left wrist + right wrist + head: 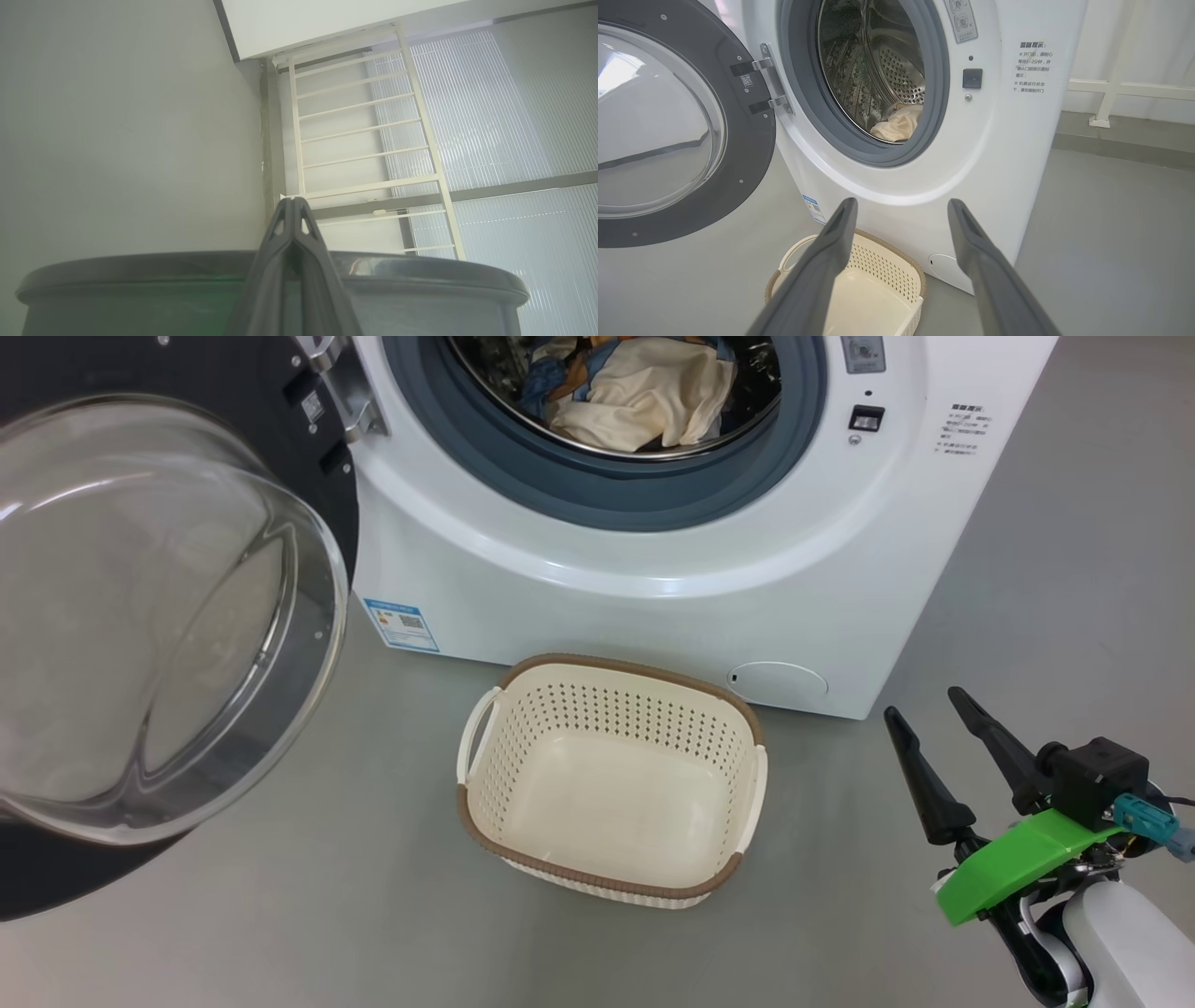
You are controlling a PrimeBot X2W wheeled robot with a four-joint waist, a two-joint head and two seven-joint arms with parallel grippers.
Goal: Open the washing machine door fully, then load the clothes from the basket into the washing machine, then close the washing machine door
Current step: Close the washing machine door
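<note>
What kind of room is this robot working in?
Likely a laundry corner in a test room: a white front-loading washing machine with its door open, a cream basket before it, a plain grey floor.

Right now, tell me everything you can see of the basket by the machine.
The basket is a small cream plastic tub, a rounded rectangle, with rows of round holes through its sides and a brown woven-look rim. A looped handle shows at each short end. It stands upright and empty on the grey floor, just in front of the washing machine, below its open doorway. Whether it touches the machine's front cannot be told.
</note>
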